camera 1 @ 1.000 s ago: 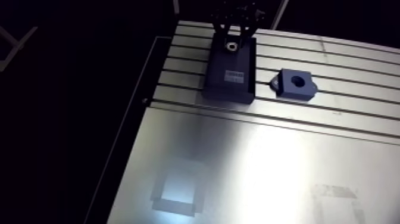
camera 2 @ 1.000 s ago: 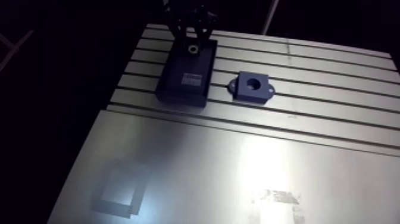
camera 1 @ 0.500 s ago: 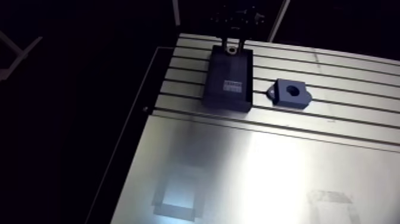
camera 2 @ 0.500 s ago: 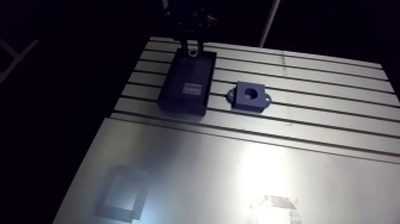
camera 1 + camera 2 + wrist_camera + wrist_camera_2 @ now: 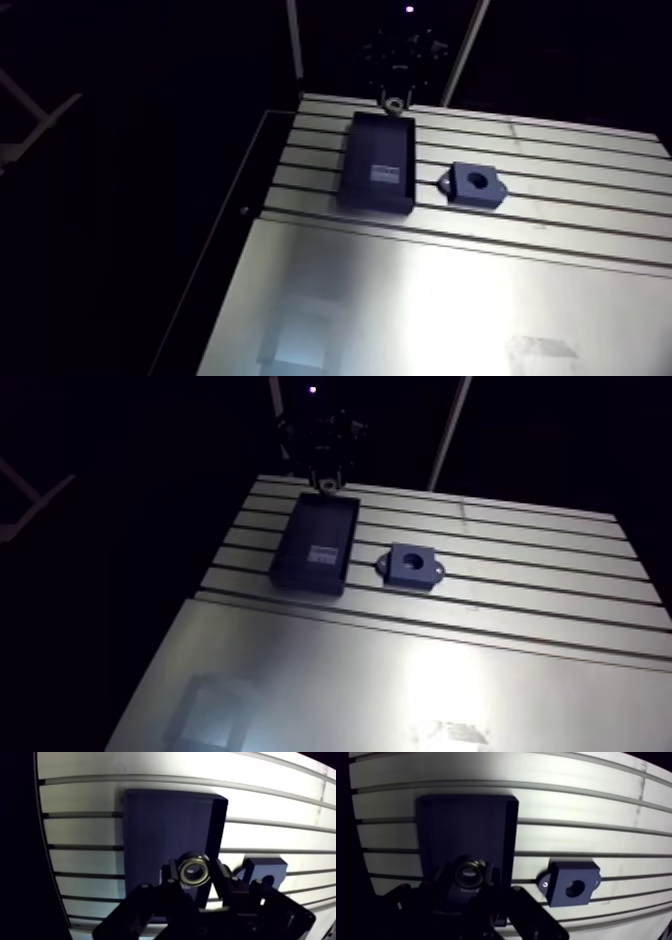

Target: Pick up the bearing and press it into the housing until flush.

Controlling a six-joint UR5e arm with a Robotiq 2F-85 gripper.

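Observation:
A metal ring bearing (image 5: 194,868) is clamped between the two fingers of my gripper (image 5: 194,872), which is shut on it. It hangs above the far end of a dark rectangular tray (image 5: 378,160), lifted off the tray floor. The dark blue housing (image 5: 571,883), a block with a round bore and side lugs, rests on the slotted table to the right of the tray (image 5: 466,827). In the arm view the gripper (image 5: 394,100) is high above the table's back edge and the housing (image 5: 475,183) lies apart from it.
The tray (image 5: 318,542) carries a small white label near its front end. A smooth metal plate (image 5: 450,300) covers the near half of the table; slotted rails (image 5: 560,170) run across the far half. The table's left edge (image 5: 240,185) drops into darkness.
My gripper has risen out of the tray with the bearing held in it. The arm camera has moved too, so the tray and housing look smaller and shifted.

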